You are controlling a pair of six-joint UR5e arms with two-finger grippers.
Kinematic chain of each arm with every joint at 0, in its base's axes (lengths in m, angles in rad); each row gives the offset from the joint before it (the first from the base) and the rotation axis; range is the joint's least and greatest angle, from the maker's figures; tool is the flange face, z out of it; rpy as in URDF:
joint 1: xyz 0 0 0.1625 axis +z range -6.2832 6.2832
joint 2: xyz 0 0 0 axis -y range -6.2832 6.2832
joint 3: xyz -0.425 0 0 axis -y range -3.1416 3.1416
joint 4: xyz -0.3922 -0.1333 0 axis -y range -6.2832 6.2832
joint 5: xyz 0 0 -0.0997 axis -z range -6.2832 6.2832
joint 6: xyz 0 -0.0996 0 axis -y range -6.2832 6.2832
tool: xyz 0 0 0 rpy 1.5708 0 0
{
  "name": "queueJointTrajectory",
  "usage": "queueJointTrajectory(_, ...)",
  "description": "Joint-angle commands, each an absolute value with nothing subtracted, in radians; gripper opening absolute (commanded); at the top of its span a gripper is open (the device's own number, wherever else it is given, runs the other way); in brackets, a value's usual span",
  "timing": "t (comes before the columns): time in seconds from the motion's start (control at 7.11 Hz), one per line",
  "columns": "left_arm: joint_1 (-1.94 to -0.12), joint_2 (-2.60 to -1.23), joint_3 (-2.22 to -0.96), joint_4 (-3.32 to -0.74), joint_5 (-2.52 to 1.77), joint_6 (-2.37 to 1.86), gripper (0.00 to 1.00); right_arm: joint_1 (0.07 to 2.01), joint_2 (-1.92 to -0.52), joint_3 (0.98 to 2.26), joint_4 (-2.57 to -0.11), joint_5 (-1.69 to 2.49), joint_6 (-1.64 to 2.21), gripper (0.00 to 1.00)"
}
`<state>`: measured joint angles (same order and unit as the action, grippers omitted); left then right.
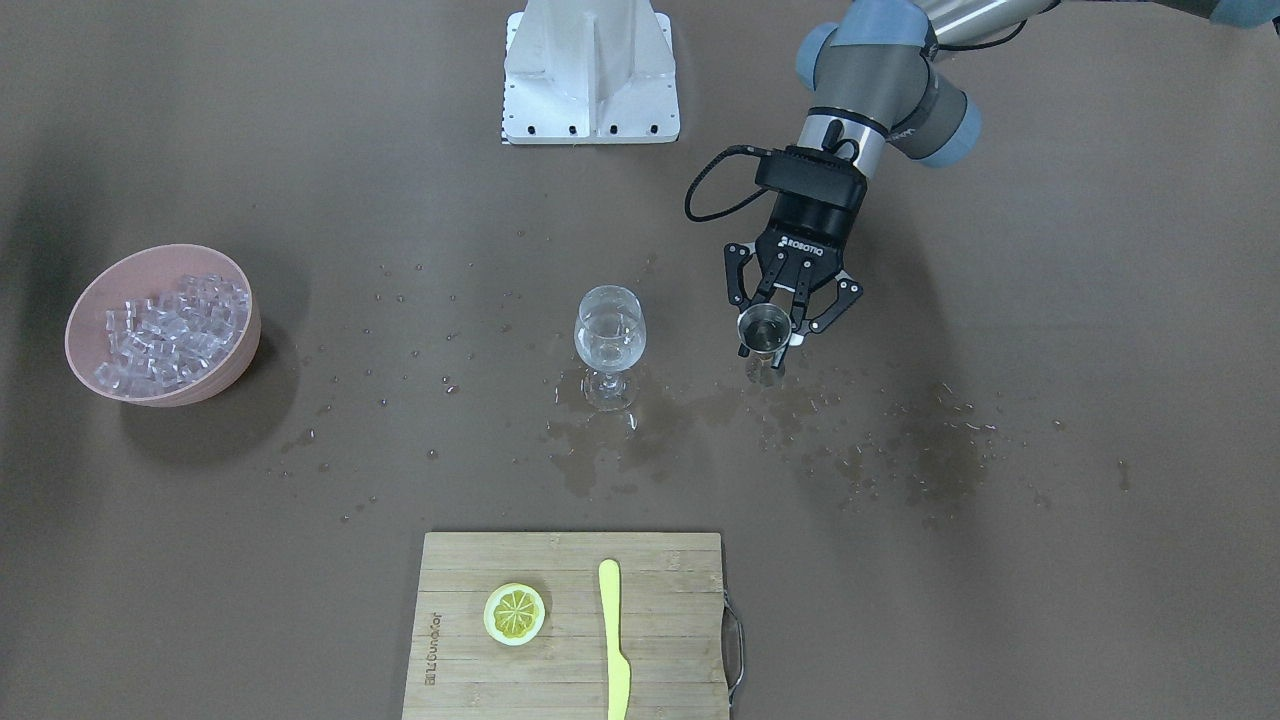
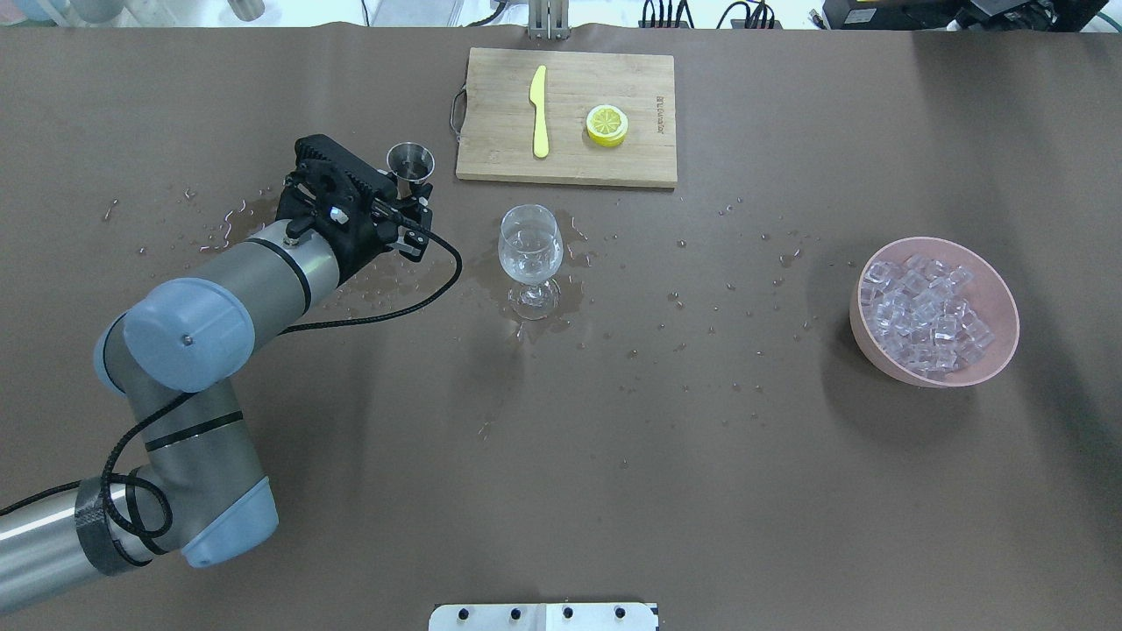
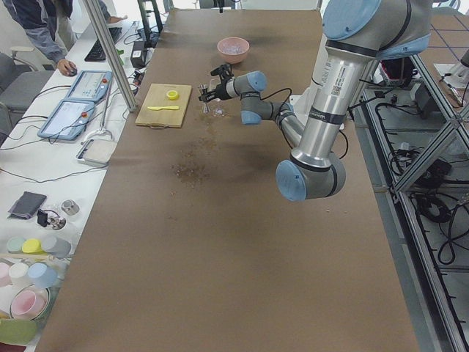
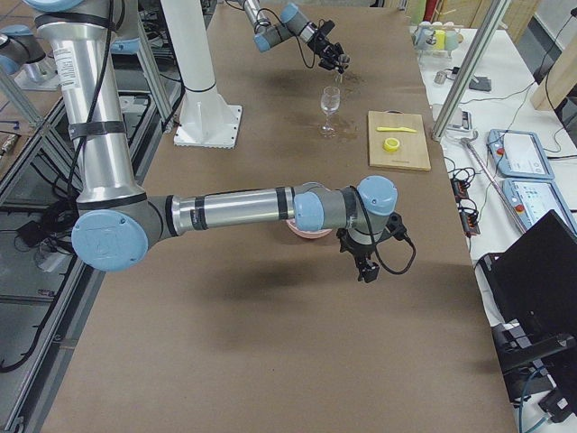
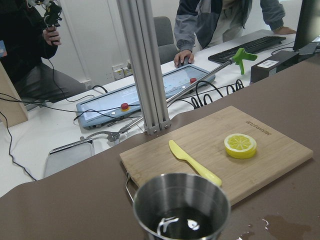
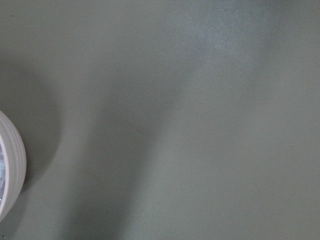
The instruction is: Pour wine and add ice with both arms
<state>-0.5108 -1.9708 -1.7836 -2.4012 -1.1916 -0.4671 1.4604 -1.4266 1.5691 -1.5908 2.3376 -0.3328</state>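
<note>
My left gripper [image 1: 771,343] is shut on a small steel jigger [image 1: 766,327], upright and well above the wet table, to the robot's left of the wine glass [image 1: 610,335]. The jigger also shows in the overhead view [image 2: 410,162] and the left wrist view [image 5: 181,205], with clear liquid in its bottom. The wine glass [image 2: 529,254] stands upright with clear wine in its bowl. The ice [image 2: 925,311] fills a pink bowl [image 2: 1001,294] far to the robot's right. My right gripper [image 4: 364,267] hangs near that bowl; it is open.
A bamboo cutting board [image 1: 660,610] with a lemon slice [image 1: 515,613] and a yellow knife [image 1: 613,640] lies at the far edge. The white stand [image 1: 590,75] is at the robot's base. Water patches [image 1: 930,460] and droplets spread around the glass. The bowl's rim [image 6: 10,165] shows in the right wrist view.
</note>
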Motion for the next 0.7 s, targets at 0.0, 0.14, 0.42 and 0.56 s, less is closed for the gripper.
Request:
queueJointTrajectory(0.0, -0.489, -1.991, -1.789, -2.384, -1.189, -0.327, 0.00, 1.460, -1.425, 1.571, -1.591, 2.338, -0.333, 1.00)
queueJointTrajectory(0.14, -0.480, -2.021, -1.787, -2.349, -1.133, -0.248, 0.00, 1.460, -1.425, 1.569, -1.591, 2.339, -0.333, 1.00)
queueJointTrajectory(0.42, -0.423, -2.118, -1.787, -2.174, -1.040, -0.223, 0.00, 1.460, -1.425, 1.566, -1.591, 2.339, -0.333, 1.00)
queueJointTrajectory(0.56, -0.423, -2.121, -1.786, -2.152, -1.040, -0.159, 0.00, 1.460, -1.425, 1.563, -1.591, 2.339, -0.333, 1.00)
